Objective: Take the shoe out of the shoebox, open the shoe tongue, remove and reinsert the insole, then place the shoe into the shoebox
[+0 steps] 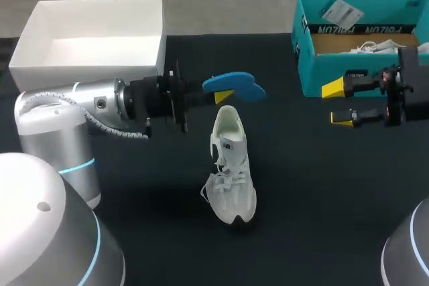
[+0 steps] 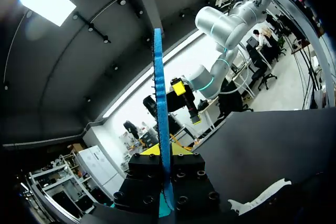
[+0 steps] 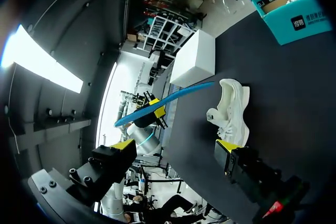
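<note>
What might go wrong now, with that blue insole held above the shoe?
1. The shoe stands free on the table. The right gripper is open and away from it, so pushing the insole in may slide or tip it.
2. The left gripper pinches the thin insole near its middle, so it may bend or slip before entering the shoe's opening.

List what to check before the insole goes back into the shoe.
1. Grip on the insole: ok, the left gripper is shut on it.
2. The shoe upright, opening upward: ok.
3. Line-up of insole and shoe: not ok, it lies crosswise above the heel.
4. Steadying of the shoe: not ok, the right gripper is open, apart from it, by the shoebox.
5. The tongue open wide enough: cannot tell.
</note>
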